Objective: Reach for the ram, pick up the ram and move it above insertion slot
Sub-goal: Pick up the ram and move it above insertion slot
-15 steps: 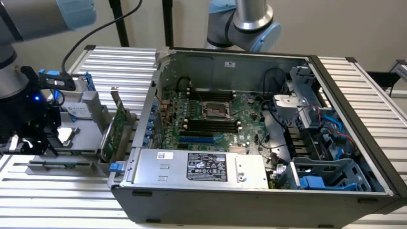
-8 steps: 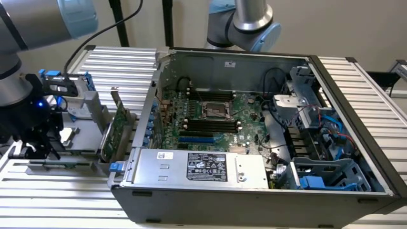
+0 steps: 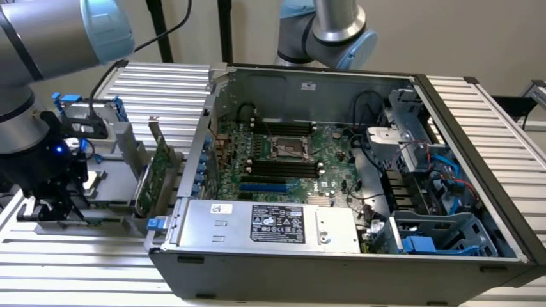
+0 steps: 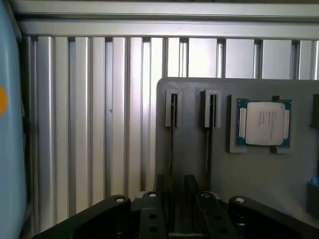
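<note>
exterior cam: high, off the front side of the open PC case (image 3: 282,268), tilted down, mid range, takes in the whole case plus slatted table (image 3: 486,109) either side
wrist cam: on the arm (image 3: 25,96) at the exterior view's left, facing straight down, close over the grey holder tray (image 4: 249,169)
overlap: that tray (image 3: 109,185) and the table slats beside it

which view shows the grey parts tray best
The wrist view: it faces the grey parts tray squarely, showing two slots and a processor in a pocket. The exterior view shows the tray obliquely at the exterior view's left, a green card standing in it.
</note>
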### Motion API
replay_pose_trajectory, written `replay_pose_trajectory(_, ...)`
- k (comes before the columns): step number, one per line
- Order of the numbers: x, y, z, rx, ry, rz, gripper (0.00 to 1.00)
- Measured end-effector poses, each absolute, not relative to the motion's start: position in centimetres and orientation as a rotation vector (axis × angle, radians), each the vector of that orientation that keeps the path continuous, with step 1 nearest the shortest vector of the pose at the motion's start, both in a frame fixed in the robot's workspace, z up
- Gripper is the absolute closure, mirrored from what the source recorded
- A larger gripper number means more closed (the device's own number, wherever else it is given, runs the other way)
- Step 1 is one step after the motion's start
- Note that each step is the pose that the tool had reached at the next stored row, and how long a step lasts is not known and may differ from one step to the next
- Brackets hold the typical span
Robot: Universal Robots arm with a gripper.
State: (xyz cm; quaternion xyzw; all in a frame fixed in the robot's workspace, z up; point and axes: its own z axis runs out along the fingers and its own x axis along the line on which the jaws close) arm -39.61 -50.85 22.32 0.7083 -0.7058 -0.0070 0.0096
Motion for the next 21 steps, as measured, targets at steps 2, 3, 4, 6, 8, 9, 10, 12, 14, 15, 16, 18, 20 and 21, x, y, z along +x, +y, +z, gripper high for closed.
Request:
replay_pose_trajectory(2,-39.6,-50.9,22.0,2.212,-2.204,-0.022,0.69)
replay_pose_trajectory(3,-39.6,-50.9,21.8,2.212,-2.204,-0.022,0.69)
replay_pose_trajectory(4,-39.6,-50.9,21.6,2.212,-2.204,-0.022,0.69)
replay_pose_trajectory(6,-39.6,-50.9,21.2,2.212,-2.204,-0.022,0.69)
replay_pose_trajectory(8,-39.6,-51.0,20.9,2.212,-2.204,-0.022,0.69)
replay_pose_trajectory(9,-39.6,-51.0,20.7,2.212,-2.204,-0.022,0.69)
replay_pose_trajectory(10,-39.6,-51.0,20.5,2.212,-2.204,-0.022,0.69)
replay_pose_trajectory(12,-39.7,-51.0,20.1,2.212,-2.204,-0.022,0.69)
replay_pose_trajectory(14,-39.9,-51.0,19.8,2.212,-2.204,-0.022,0.69)
replay_pose_trajectory(15,-40.0,-51.0,19.6,2.212,-2.204,-0.022,0.69)
replay_pose_trajectory(16,-40.0,-51.0,19.5,2.212,-2.204,-0.022,0.69)
replay_pose_trajectory(18,-40.0,-51.0,19.4,2.212,-2.204,-0.022,0.69)
replay_pose_trajectory(20,-40.0,-51.0,19.4,2.211,-2.204,-0.022,0.71)
replay_pose_trajectory(21,-40.0,-51.0,19.4,2.211,-2.204,-0.022,0.71)
